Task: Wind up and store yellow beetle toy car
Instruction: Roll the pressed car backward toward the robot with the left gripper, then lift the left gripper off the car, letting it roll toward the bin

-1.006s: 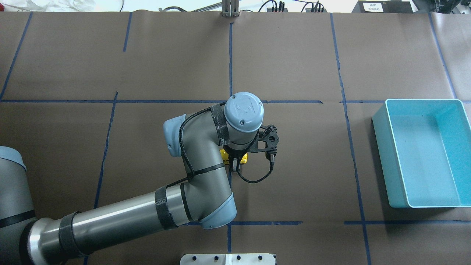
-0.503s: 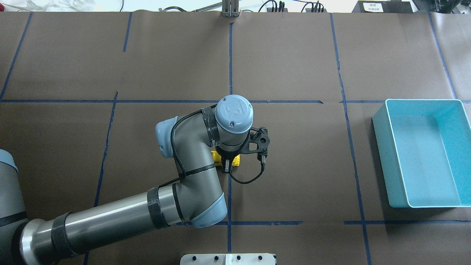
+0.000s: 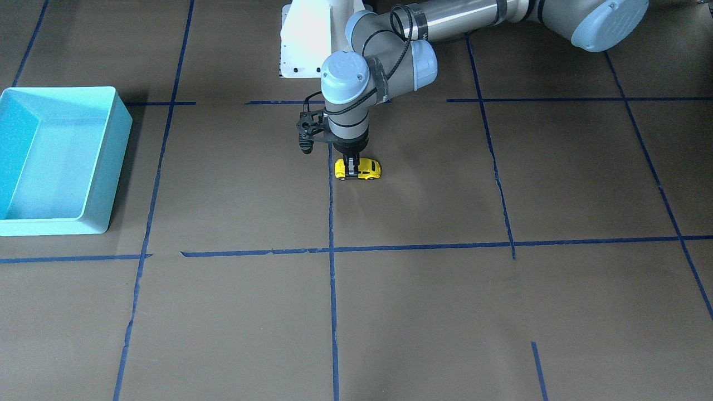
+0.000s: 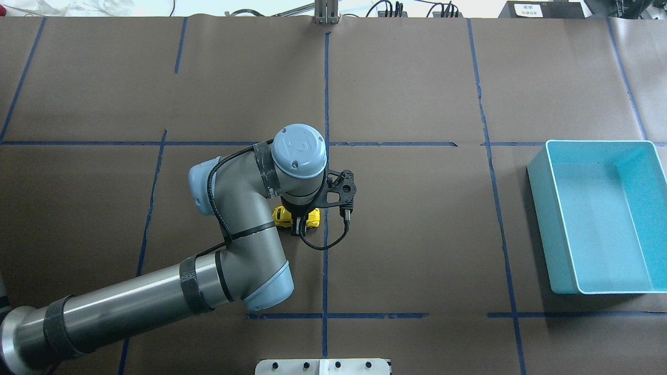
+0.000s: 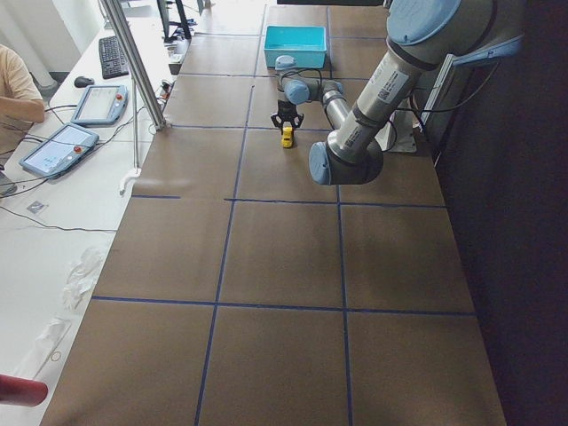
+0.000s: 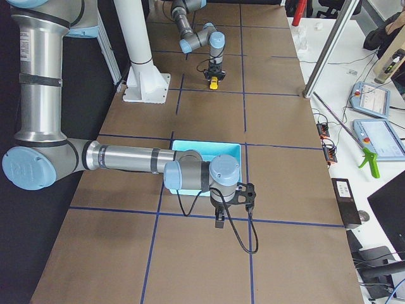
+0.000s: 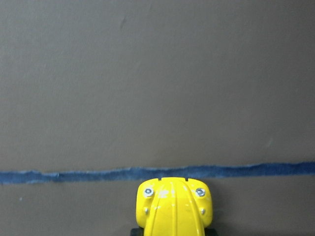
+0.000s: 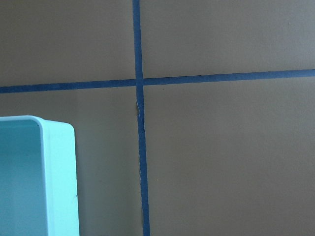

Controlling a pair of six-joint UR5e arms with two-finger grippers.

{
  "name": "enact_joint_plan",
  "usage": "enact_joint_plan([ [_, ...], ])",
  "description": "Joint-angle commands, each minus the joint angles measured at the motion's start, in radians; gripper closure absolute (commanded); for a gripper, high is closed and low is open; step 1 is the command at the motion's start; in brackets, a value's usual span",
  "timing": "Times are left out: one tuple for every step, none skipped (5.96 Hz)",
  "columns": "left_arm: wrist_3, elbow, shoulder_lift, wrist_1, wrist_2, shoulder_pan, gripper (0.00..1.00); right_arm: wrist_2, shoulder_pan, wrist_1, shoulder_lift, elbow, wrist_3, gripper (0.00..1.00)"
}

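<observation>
The yellow beetle toy car [image 3: 367,169] stands on its wheels on the brown table near the middle. My left gripper [image 3: 350,172] points straight down and is shut on the car across its sides. The overhead view shows the car [image 4: 283,215] partly hidden under the wrist and the gripper [image 4: 298,229]. The left wrist view shows the car's yellow hood [image 7: 173,209] pointing at a blue tape line. My right gripper [image 6: 219,221] shows only in the exterior right view, beside the turquoise bin [image 6: 209,147]; I cannot tell whether it is open or shut.
The turquoise bin [image 4: 542,219] stands empty at the table's right side in the overhead view, far from the car; its corner shows in the right wrist view [image 8: 54,172]. Blue tape lines [image 4: 325,78] cross the table. A white mount plate [image 3: 306,50] sits at the robot base.
My left gripper has moved leftward in the overhead view, across the vertical tape line, with the yellow car held in it low on the table.
</observation>
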Motion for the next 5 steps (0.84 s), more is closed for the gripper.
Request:
enact_joint_plan([
  [0.003,-0.068,0.081,-0.024,-0.002,-0.008,0.93,-0.001,-0.003,-0.001,0.002,-0.001,-0.001,0.0],
  [0.003,-0.103,0.121,-0.027,-0.002,-0.008,0.93,0.001,-0.003,0.001,0.002,-0.001,-0.001,0.0],
  [0.003,-0.121,0.15,-0.044,-0.002,-0.008,0.77,0.001,-0.003,0.001,0.002,0.0,-0.004,0.0],
  [0.003,-0.131,0.154,-0.047,-0.002,-0.014,0.01,0.001,-0.005,0.001,0.002,0.0,-0.004,0.0],
  [0.003,-0.138,0.154,-0.048,-0.002,-0.038,0.0,0.003,-0.014,0.001,0.002,0.0,-0.006,0.0],
])
